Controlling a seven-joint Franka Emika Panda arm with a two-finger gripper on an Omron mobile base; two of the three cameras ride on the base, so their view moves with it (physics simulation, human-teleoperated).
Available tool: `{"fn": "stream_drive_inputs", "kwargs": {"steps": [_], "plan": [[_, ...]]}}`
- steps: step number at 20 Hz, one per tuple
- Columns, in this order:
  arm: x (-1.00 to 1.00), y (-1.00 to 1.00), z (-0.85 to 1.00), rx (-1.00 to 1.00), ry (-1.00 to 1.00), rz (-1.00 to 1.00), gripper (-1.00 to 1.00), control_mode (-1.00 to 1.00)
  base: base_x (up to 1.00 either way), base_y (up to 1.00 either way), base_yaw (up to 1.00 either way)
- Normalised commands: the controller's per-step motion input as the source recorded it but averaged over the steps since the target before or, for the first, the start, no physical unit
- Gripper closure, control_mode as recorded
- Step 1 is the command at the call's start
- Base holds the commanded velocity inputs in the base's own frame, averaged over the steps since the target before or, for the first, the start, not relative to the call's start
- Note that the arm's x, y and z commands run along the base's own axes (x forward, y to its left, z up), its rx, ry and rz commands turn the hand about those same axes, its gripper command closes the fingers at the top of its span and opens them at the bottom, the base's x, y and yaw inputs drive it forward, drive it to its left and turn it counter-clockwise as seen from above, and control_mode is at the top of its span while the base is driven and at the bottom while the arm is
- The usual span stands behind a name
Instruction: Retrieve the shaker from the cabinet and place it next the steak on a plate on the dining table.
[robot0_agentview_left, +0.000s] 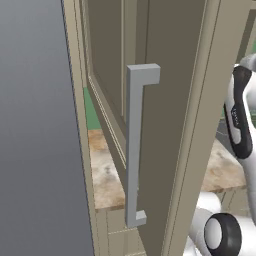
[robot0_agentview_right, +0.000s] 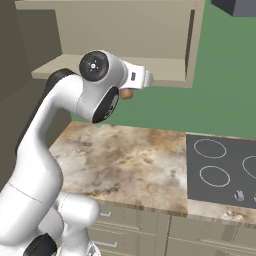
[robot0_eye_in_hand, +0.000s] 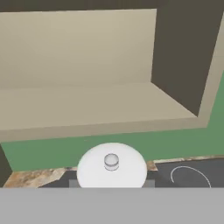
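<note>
The beige cabinet (robot0_agentview_right: 125, 35) stands open. Its panelled door (robot0_agentview_left: 170, 125) swings out towards me, with the long grey bar handle (robot0_agentview_left: 134, 145) in front. The shelf (robot0_eye_in_hand: 87, 105) inside is bare. My gripper (robot0_agentview_right: 129, 89) hangs just in front of and below the shelf's front edge, shut on the shaker (robot0_agentview_right: 127, 93), whose orange-brown body peeks out under the hand. In the hand view the shaker's white cap (robot0_eye_in_hand: 111, 168) sits between the fingertips. The steak, plate and dining table are out of view.
A mottled brown counter (robot0_agentview_right: 125, 160) runs below the cabinet, with a dark cooktop (robot0_agentview_right: 225, 170) to its right and drawers underneath. A green wall lies behind. A tall grey panel (robot0_agentview_left: 35, 125) stands left of the open door.
</note>
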Motion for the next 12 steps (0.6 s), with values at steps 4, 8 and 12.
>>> {"fn": "stream_drive_inputs", "kwargs": {"steps": [4,8,12], "plan": [[-0.97,0.00,-0.14,-0.02,0.00,0.00,1.00,-1.00,0.00,0.00,0.00],[-0.84,0.00,-0.12,-0.01,0.00,0.00,1.00,-1.00,0.00,0.00,0.00],[-0.56,0.00,-0.17,-0.02,0.00,0.00,1.00,-1.00,0.00,0.00,0.00]]}}
